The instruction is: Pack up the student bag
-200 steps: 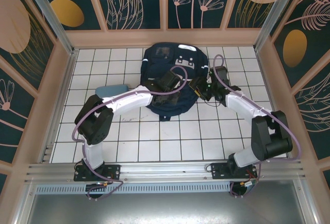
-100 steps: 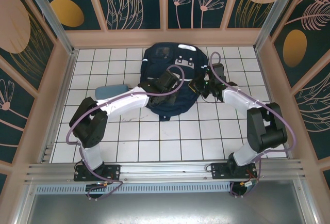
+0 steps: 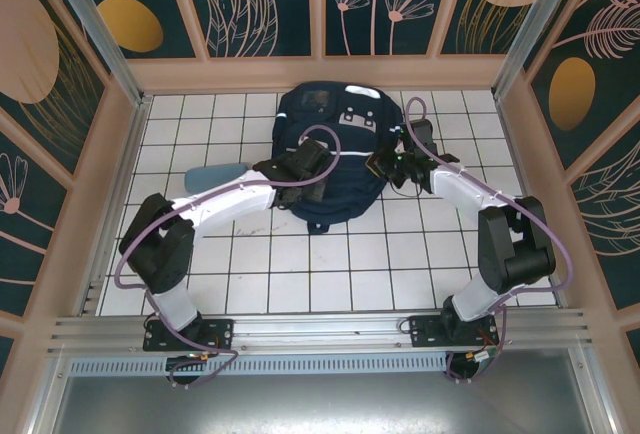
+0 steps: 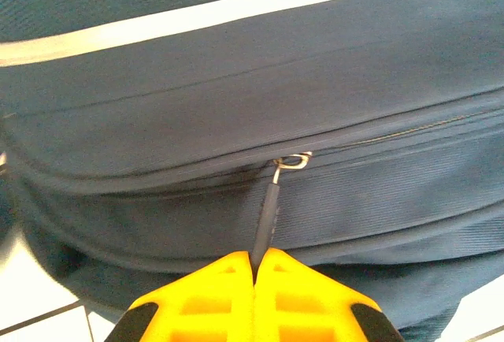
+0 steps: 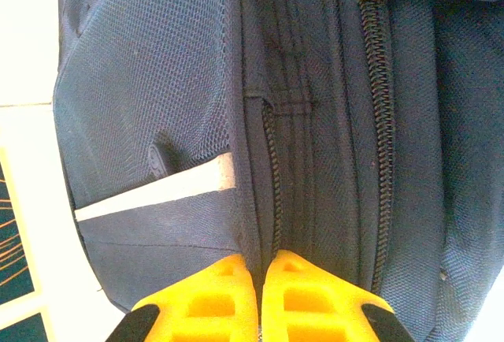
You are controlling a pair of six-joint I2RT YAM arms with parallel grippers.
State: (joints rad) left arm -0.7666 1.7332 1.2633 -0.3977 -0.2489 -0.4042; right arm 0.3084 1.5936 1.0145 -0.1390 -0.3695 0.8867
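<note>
The student bag [image 3: 335, 114], navy with a thin white stripe, lies flat at the back middle of the tiled table. My left gripper [image 3: 318, 172] rests on its near half. In the left wrist view this gripper [image 4: 257, 262] is shut on the dark zipper pull [image 4: 268, 212], which hangs from a metal ring on a closed zipper line. My right gripper [image 3: 379, 166] is at the bag's right side. In the right wrist view it [image 5: 260, 267] is shut on a fold of bag fabric [image 5: 253, 200] beside a zipper, next to the mesh side pocket [image 5: 150, 82].
A small blue-grey oblong item [image 3: 218, 173] lies on the tiles left of the bag, just behind my left forearm. Patterned walls with wooden posts [image 3: 120, 144] close in the table on three sides. White tiles [image 3: 330, 264] stretch in front of the bag.
My right gripper has closed onto the bag's side fabric. My left arm has swung to the left, its gripper still shut on the zipper pull.
</note>
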